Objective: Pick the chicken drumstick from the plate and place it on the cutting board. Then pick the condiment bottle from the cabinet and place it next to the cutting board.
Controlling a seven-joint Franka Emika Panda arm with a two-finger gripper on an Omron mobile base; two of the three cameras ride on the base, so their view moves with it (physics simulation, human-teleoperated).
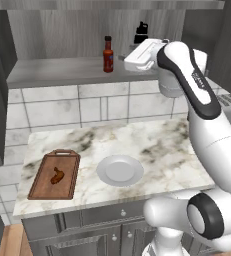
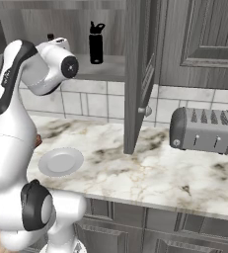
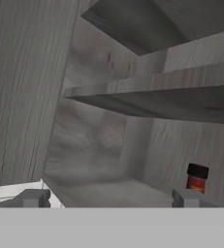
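Left base view, drumstick: small reddish-brown chicken drumstick [image 1: 57, 175] lies on the rectangular reddish-brown wooden cutting board [image 1: 42, 186], near its middle.
Cutting board: flat on the marbled white counter [image 1: 162, 145] at its left end, handle toward the tiled wall.
Plate: round light grey-white plate [image 1: 120, 170] sits on the counter just right of the board, apart from it; also seen in the right base view [image 2: 61, 161].
Bottle: slim red condiment bottle with a dark cap [image 1: 108, 54] stands upright on the flat grey shelf of the grey wood-grain cabinet [image 1: 62, 72], left of the arm's wrist.
Black bottle: taller all-black bottle [image 2: 96, 43] stands further back on the same shelf.
Hand view: hand [image 3: 108, 197] is released, its two fingertips wide apart with nothing between them; the red bottle [image 3: 197, 178] shows just above the right fingertip [image 3: 185, 197], further into the cabinet.
Toaster: grey toaster [image 2: 202, 131] rests on the counter at the right, past the open cabinet door [image 2: 137, 74].
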